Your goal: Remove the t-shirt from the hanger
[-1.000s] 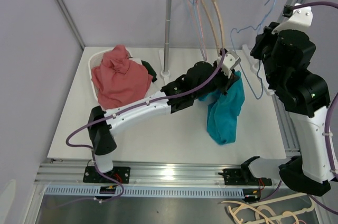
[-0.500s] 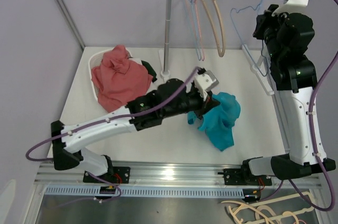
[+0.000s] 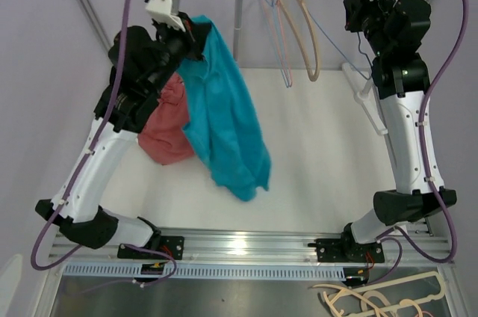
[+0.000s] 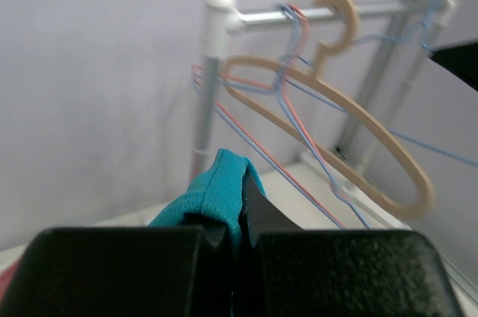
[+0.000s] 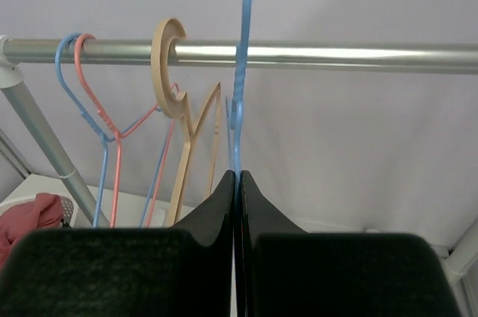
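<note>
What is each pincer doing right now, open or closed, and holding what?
Left pincer: closed on the teal t-shirt.
Right pincer: closed on the blue hanger.

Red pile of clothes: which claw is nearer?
Left. The left claw, holding the teal t-shirt, hangs above the red pile; the right claw is far off at the rail.

Teal t-shirt hangs limp, clear of the blue hanger.

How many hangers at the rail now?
4: blue wire hanger and pink wire hanger hooked at its left end, tan hanger beside them, second blue hanger pinched in the right gripper. None seems hidden.
</note>
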`<state>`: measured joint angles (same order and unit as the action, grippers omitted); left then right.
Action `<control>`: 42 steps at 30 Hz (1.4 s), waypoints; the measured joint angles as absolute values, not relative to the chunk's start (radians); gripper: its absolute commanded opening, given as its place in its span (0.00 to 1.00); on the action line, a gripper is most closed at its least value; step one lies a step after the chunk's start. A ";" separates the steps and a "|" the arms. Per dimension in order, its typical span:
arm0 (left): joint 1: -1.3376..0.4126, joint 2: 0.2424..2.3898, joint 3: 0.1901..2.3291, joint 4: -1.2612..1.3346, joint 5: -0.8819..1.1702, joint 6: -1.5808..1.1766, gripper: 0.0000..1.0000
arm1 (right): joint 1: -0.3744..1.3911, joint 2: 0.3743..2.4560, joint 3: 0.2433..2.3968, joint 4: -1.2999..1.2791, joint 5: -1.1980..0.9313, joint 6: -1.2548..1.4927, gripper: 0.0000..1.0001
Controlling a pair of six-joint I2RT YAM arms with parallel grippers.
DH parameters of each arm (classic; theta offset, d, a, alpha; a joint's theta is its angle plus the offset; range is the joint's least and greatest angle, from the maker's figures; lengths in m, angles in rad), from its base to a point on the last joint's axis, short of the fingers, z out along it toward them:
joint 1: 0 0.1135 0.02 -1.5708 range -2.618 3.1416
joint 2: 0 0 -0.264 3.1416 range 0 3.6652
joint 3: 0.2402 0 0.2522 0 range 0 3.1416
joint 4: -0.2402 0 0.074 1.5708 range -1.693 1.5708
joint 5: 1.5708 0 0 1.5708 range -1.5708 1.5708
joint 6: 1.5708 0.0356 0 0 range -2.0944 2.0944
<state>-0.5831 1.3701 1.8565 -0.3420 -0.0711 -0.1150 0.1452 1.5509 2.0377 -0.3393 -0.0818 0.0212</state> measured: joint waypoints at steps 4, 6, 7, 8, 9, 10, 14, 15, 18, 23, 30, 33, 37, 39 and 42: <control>-0.472 1.430 1.901 -0.241 -0.103 -0.115 0.01 | 0.134 1.615 2.102 -0.326 -0.100 0.021 0.00; -0.421 1.488 1.935 -0.189 -0.113 -0.116 0.01 | 0.128 1.654 2.143 -0.319 -0.108 0.021 0.00; -0.397 1.531 1.980 -0.175 -0.120 -0.116 0.01 | 0.124 1.674 2.166 -0.322 -0.115 0.021 0.00; -0.369 1.585 2.042 -0.162 -0.124 -0.117 0.01 | 0.122 1.693 2.186 -0.320 -0.119 0.020 0.00; -0.345 1.640 2.113 -0.162 -0.126 -0.118 0.01 | 0.119 1.713 2.206 -0.320 -0.123 0.020 0.00; -0.321 1.704 2.196 -0.155 -0.128 -0.120 0.01 | 0.116 1.730 2.219 -0.320 -0.126 0.020 0.00; -0.233 1.856 2.420 -0.133 -0.129 -0.122 0.01 | 0.111 1.783 2.247 -0.321 -0.137 0.020 0.00; -0.205 1.865 2.434 -0.124 -0.130 -0.125 0.01 | 0.110 1.792 2.247 -0.323 -0.139 0.020 0.00; -0.134 1.853 2.421 -0.097 -0.133 -0.150 0.01 | 0.109 1.817 2.247 -0.325 -0.143 0.020 0.00; -0.053 1.687 2.114 -0.001 -0.170 -0.184 0.01 | 0.109 1.827 2.237 -0.329 -0.148 0.017 0.00; -0.060 1.463 1.726 0.083 -0.211 -0.187 0.01 | 0.109 1.812 2.154 -0.314 -0.149 0.017 0.00; -0.060 1.363 1.576 0.116 -0.233 -0.204 0.01 | 0.109 1.788 2.084 -0.289 -0.150 0.018 0.00; -0.062 1.294 1.477 0.116 -0.270 -0.258 0.01 | 0.109 1.760 2.025 -0.257 -0.149 0.027 0.17; -0.063 1.286 1.459 0.100 -0.286 -0.296 0.01 | 0.109 1.757 2.020 -0.255 -0.148 0.029 0.22; -0.069 1.277 1.421 0.082 -0.311 -0.326 0.01 | 0.109 1.758 2.028 -0.262 -0.144 0.031 0.32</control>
